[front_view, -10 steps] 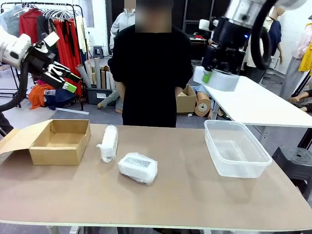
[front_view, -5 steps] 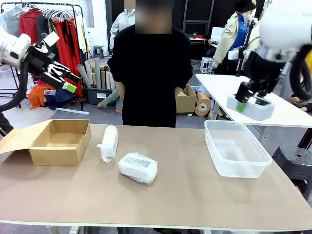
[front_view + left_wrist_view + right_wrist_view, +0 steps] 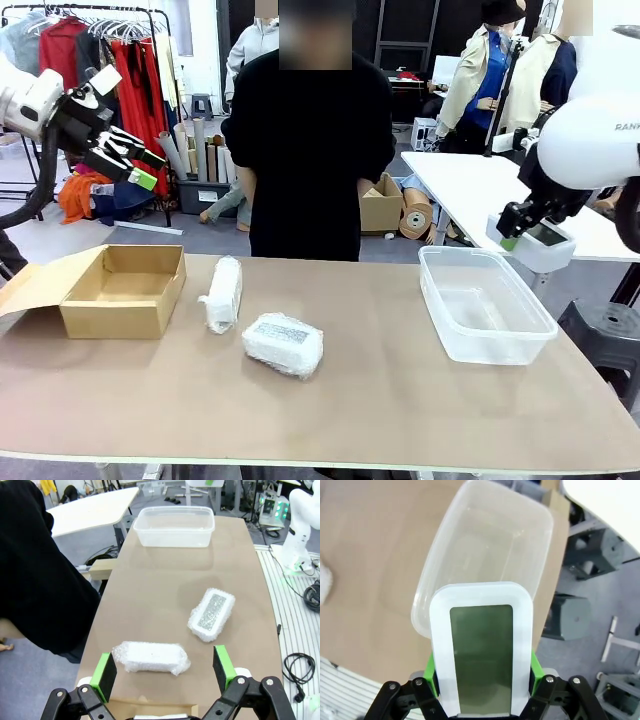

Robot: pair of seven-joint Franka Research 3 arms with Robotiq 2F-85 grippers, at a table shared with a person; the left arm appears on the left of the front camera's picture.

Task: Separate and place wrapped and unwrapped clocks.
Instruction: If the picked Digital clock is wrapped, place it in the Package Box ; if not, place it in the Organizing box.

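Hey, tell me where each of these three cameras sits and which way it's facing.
Front: fixed between the arms, facing across the table at the person; left gripper raised at picture left, right gripper at right holding the bare clock.
Left wrist: high over the table's left end, looking along it; its open fingers frame the near wrapped clock and far wrapped clock.
Right wrist: looking down at the plastic tub; its jaws clamp the bare clock.
Shared: all three show the tub.
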